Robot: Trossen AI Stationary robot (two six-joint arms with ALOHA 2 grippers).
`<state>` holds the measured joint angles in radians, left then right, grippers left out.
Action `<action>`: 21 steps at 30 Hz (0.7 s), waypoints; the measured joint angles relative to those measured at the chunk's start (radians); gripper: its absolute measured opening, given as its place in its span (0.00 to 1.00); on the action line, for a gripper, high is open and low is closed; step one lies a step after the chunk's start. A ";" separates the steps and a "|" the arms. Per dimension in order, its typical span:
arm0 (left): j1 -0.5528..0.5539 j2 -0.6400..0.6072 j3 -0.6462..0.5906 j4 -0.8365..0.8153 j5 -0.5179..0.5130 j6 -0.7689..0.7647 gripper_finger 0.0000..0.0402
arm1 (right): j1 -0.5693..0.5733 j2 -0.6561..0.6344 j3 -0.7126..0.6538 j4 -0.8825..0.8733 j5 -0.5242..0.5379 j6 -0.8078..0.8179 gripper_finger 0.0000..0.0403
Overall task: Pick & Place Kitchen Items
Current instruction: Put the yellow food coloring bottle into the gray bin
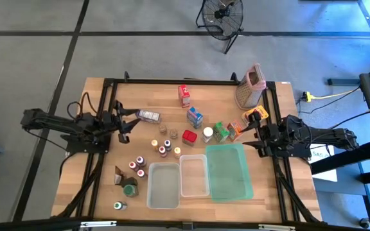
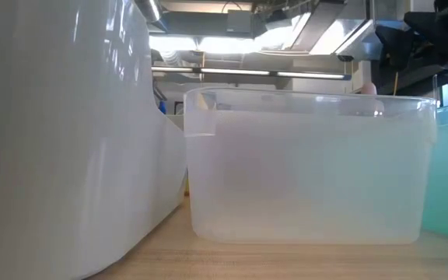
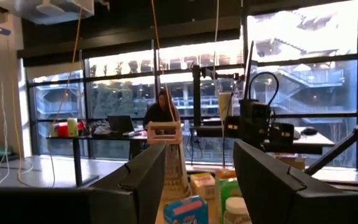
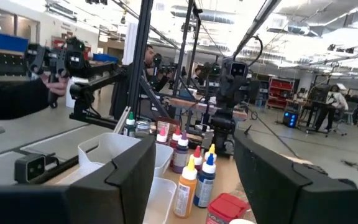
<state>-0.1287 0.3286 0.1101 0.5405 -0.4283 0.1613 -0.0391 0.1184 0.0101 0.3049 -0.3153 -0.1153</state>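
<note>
The kitchen items stand loose on the wooden table [image 1: 101,186]: a red carton [image 1: 184,95], a blue carton [image 1: 194,117], a green carton [image 1: 221,131], an orange carton [image 1: 236,130], a red box [image 1: 189,136], a silver packet [image 1: 148,115] and small capped bottles [image 1: 162,146]. More jars [image 1: 128,183] stand near the front left. My left gripper [image 1: 130,126] hovers open at the table's left side, clear of everything; its wrist view shows a bare gap between its fingers [image 3: 201,186]. My right gripper [image 1: 249,133] hovers open at the right side [image 4: 194,177], beside the orange carton.
Two clear tubs [image 1: 163,186] [image 1: 194,176] and a green tray [image 1: 229,172] sit in a row at the front. A metal grater [image 1: 250,86] with a pink top stands at the back right. A yellow item [image 1: 257,115] lies by the right arm. People show in the room beyond.
</note>
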 joint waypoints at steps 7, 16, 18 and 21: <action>0.000 0.112 0.188 -0.291 -0.038 -0.051 0.45 | 0.000 0.000 0.000 0.022 0.054 -0.044 0.55; -0.002 0.320 0.302 -0.481 0.022 -0.120 0.45 | 0.000 0.000 0.000 0.021 0.158 -0.109 0.55; -0.010 0.365 0.302 -0.480 0.107 -0.096 0.45 | 0.000 0.000 0.000 0.021 0.158 -0.103 0.55; -0.023 0.428 0.302 -0.474 0.193 -0.033 0.45 | 0.000 0.000 0.000 0.021 0.158 -0.098 0.55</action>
<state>-0.1519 0.7570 0.4123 0.0670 -0.2353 0.1280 -0.0391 0.1184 0.0098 0.3264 -0.1570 -0.2131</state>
